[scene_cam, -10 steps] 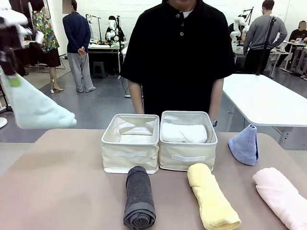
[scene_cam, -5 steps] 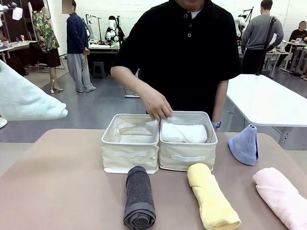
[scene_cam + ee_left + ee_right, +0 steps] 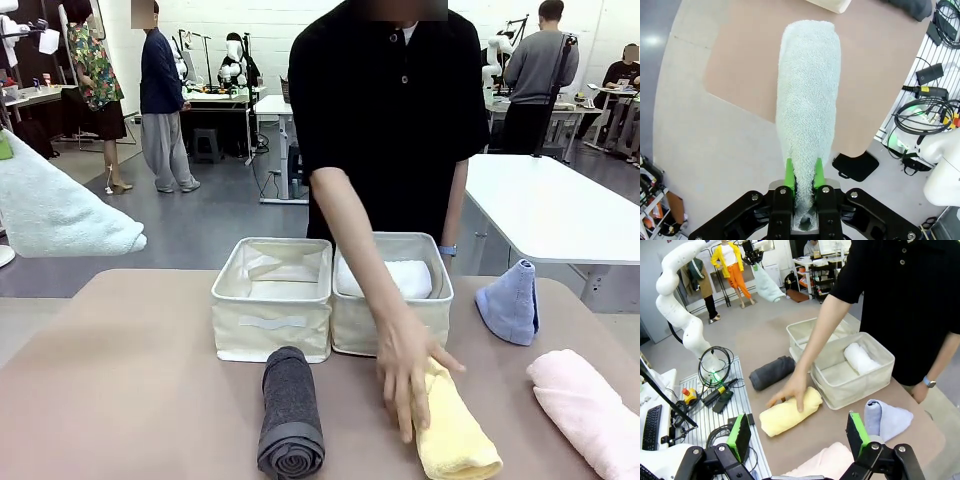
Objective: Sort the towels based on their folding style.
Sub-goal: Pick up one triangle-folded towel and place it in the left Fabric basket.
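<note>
Left wrist view: the left gripper (image 3: 802,172) has its jaws clamped on the narrow end of the pale mint towel (image 3: 807,85), which hangs in the air by the tabletop's left edge. The right gripper (image 3: 799,432) stands wide open, holding nothing. A person's hand (image 3: 405,372) rests on the yellow towel (image 3: 455,440) at the front edge, beside the grey towel (image 3: 290,410). The white towel (image 3: 412,278) lies in the right bin (image 3: 438,315). The periwinkle towel (image 3: 510,300) sits near the right edge, and the pink towel (image 3: 585,410) at the front right corner.

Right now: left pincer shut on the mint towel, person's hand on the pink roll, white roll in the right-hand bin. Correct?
No: the person's hand rests on the yellow roll, not the pink roll, as the front view shows. Left pincer shut on the mint towel and white roll in the right-hand bin stand.
</note>
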Controlling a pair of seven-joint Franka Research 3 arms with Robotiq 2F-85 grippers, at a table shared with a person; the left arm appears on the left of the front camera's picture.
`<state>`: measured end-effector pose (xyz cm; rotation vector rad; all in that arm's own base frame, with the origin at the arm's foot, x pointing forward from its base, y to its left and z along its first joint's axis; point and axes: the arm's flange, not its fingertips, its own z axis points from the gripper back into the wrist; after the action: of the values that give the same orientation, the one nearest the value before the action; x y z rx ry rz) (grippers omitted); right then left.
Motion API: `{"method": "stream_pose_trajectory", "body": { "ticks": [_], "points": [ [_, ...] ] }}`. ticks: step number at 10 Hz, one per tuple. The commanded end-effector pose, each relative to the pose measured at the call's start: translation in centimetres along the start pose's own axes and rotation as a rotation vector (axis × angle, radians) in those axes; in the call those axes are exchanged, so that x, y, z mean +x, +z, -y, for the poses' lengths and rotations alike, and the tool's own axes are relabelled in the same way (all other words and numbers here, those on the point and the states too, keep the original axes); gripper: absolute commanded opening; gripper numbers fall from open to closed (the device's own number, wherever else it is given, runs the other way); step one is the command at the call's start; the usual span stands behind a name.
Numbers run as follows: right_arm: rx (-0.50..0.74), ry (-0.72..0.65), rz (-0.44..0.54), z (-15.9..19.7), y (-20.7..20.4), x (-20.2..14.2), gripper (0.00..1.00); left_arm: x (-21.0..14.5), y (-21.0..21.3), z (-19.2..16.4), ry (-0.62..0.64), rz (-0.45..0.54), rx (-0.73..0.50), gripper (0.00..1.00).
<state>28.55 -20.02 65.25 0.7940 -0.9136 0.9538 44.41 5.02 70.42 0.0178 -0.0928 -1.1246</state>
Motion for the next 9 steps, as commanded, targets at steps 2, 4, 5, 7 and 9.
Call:
{"method": "stream_pose_trajectory", "body": {
  "ticks": [2,4,5,7,9],
  "points": [
    [0.008,0.012,0.014,0.0,0.2,0.1,1.0,0.0,0.5,0.2,0.013,-0.01,0.017,0.01],
    [0.008,0.012,0.014,0.0,0.2,0.1,1.0,2.5,0.2,-0.1,-0.099,-0.01,0.053,0.15],
    [0.008,0.012,0.014,0.0,0.2,0.1,1.0,4.0,0.7,0.1,-0.141,-0.034,0.131,0.15],
    [0.008,0.012,0.014,0.0,0.2,0.1,1.0,6.5,1.8,0.8,-0.207,-0.05,0.187,0.15],
    [0.008,0.012,0.014,0.0,0.2,0.1,1.0,10.4,2.0,2.0,-0.306,-0.048,0.206,0.15]
  ]
}}
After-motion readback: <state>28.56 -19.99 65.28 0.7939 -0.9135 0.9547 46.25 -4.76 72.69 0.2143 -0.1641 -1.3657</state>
